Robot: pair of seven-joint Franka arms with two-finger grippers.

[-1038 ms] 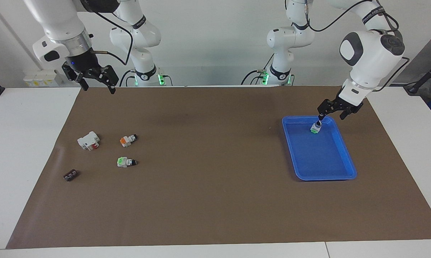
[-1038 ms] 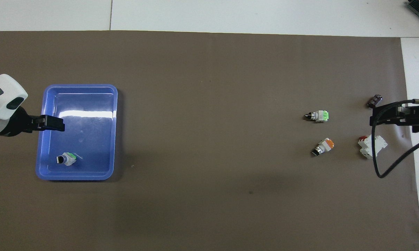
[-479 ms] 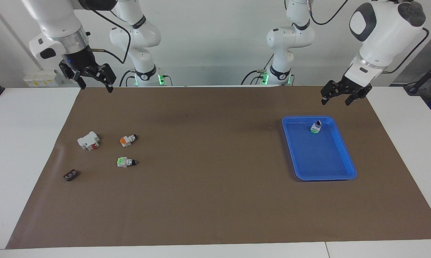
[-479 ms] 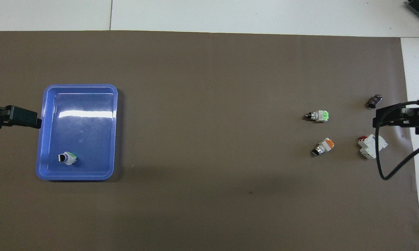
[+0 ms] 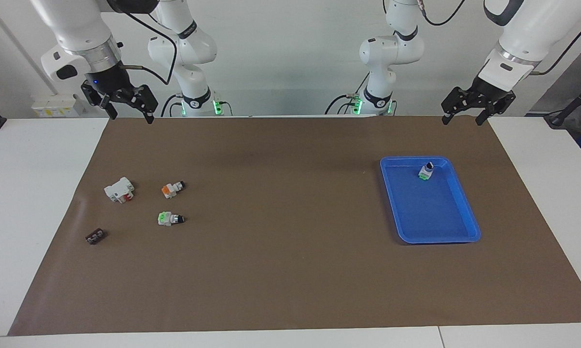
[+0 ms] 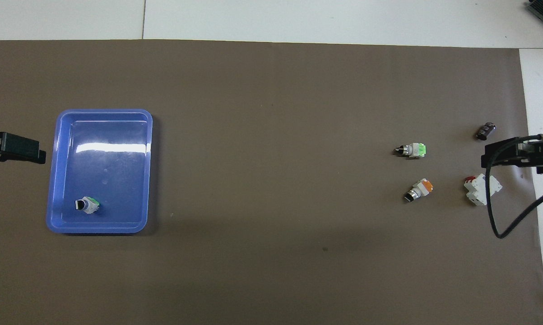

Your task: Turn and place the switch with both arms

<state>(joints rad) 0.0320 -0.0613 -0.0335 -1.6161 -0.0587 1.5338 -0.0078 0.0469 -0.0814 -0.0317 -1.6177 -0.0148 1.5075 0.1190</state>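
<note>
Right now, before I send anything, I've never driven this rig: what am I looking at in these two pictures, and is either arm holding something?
Two white robot arms work at a table covered by a brown mat. One picture faces the arms from across the table; the other looks down from above their end, so its sides are flipped.

The left gripper hangs open and empty above the mat's edge by the blue tray. The right gripper is also open and empty, raised at its own end.

In the tray, near the robots' edge, a switch stands knob-up on its green block. Toward the right arm's end lie an orange-faced switch, a green-faced switch, a white boxy part and a dark cylinder.
</note>
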